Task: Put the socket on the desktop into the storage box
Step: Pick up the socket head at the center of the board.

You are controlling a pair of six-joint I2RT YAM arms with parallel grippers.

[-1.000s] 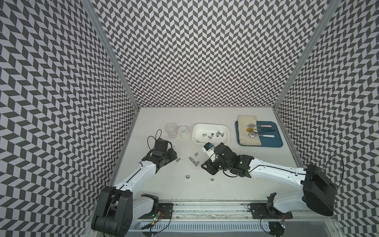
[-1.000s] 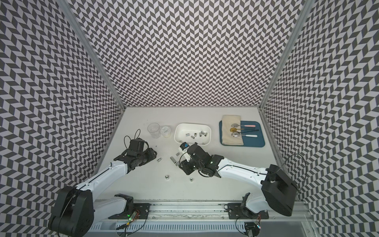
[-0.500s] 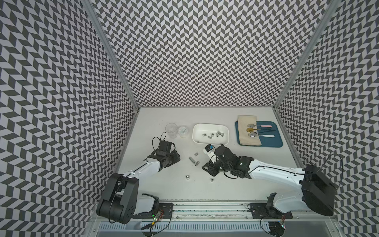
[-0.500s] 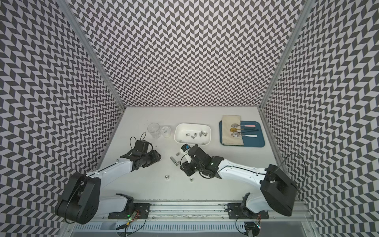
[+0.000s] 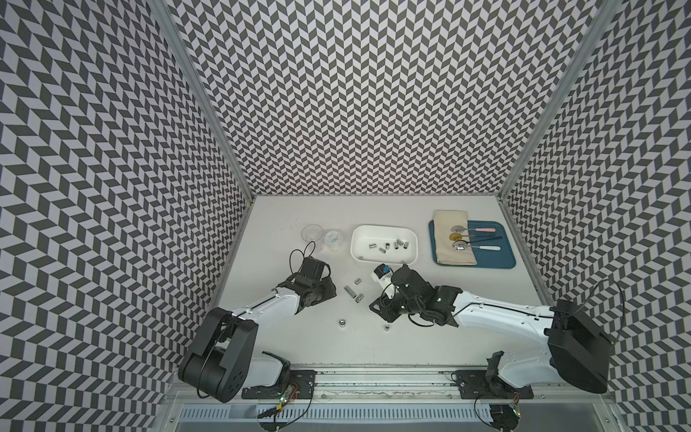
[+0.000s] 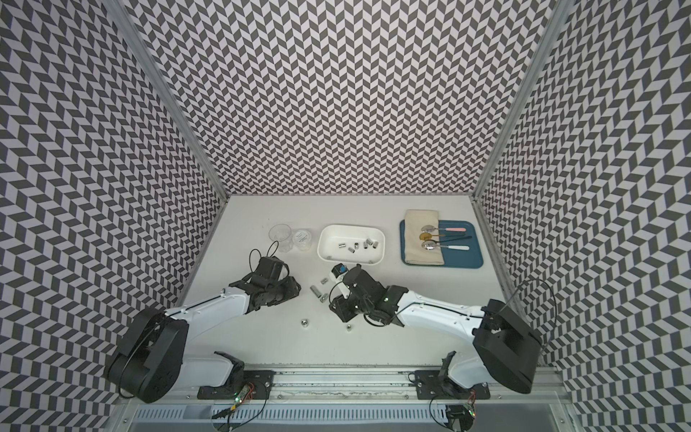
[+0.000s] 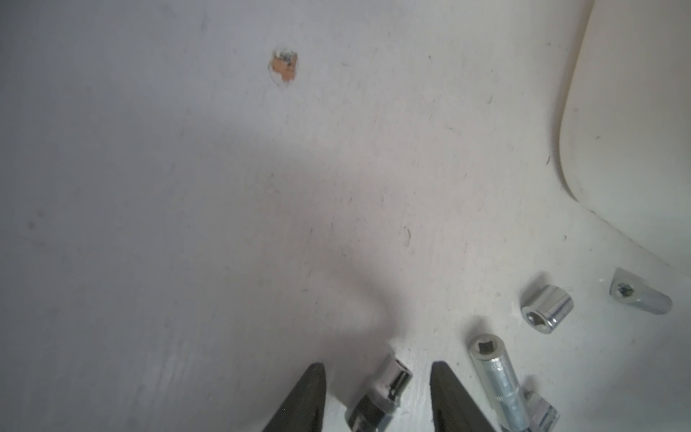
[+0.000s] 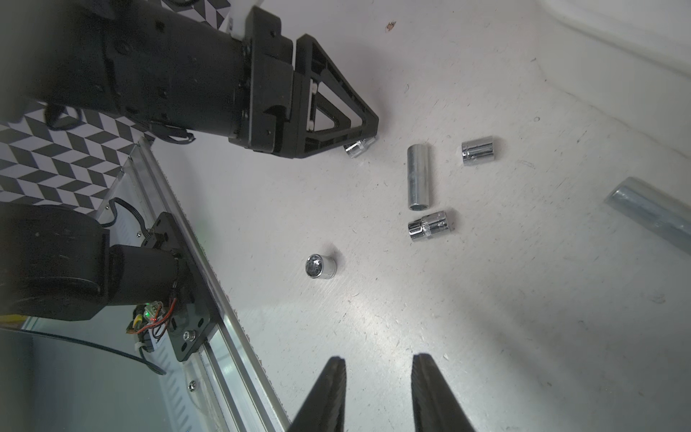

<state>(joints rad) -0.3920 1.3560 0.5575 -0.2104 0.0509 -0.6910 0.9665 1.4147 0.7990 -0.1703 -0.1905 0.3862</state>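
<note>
Several small chrome sockets lie loose on the off-white desktop [image 5: 291,336], between the two arms. My left gripper [image 7: 377,364] stands open astride one socket [image 7: 389,389], with a gap on each side of it. In the right wrist view that socket [image 8: 359,147] peeks out under the left gripper [image 8: 364,131]. Beside it lie a long socket [image 5: 350,291] and two short ones [image 5: 358,281] [image 5: 359,298]. My right gripper [image 8: 379,368] hangs open over bare desktop with nothing between its fingers. The white storage box [image 5: 383,227] behind holds several sockets.
Two more sockets [image 5: 341,322] [image 5: 387,327] stand nearer the front rail [image 5: 374,374]. Two clear cups [image 5: 312,233] [image 5: 333,239] stand left of the box. A blue tray [image 5: 497,262] with a cloth and spoons lies at the back right. Chevron walls enclose three sides.
My left arm has moved right, toward the cluster of sockets, and its open jaws now stand around one of them. The right arm has hardly moved.
</note>
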